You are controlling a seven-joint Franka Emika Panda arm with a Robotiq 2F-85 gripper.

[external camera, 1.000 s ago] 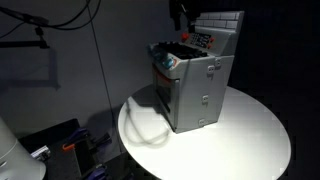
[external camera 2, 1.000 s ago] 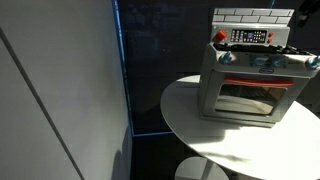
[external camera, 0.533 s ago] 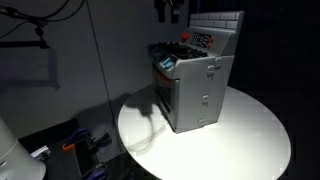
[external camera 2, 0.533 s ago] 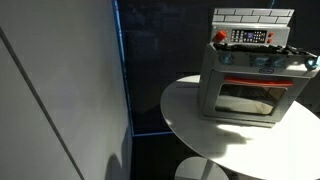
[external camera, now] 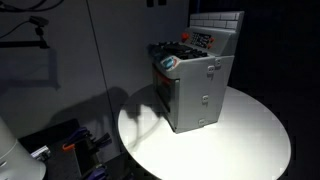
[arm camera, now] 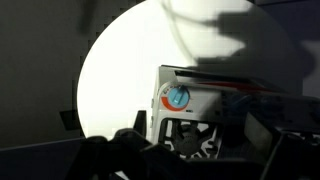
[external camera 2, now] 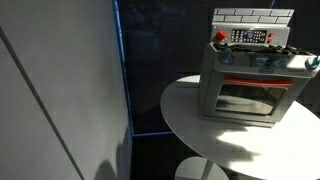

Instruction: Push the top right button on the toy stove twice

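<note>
Pincer [arm camera: 200, 152] well above the toy stove [external camera: 200, 90].

Dim, dark surroundings, round table [arm camera: 115, 70] overexposed in wrist view, soft shadows across it, near foreground blurred

Room dim, with hard light from one side. Round white tabletop [external camera: 255, 140] is brightly lit in both exterior views [external camera 2: 190, 112], with soft dark shadows across it. Wrist view shows its curved edge [arm camera: 110, 80] against dark floor. Rounded white pedestal base [external camera 2: 200, 170] sits below it. Flat pale grey wall panel [external camera 2: 60, 80] fills the near side, with a blue-lit vertical strip [external camera 2: 116, 60] at its edge. Black cables [external camera: 40, 22] hang on the dark back wall [external camera: 110, 60]. Floor clutter too dim to identify.
</note>
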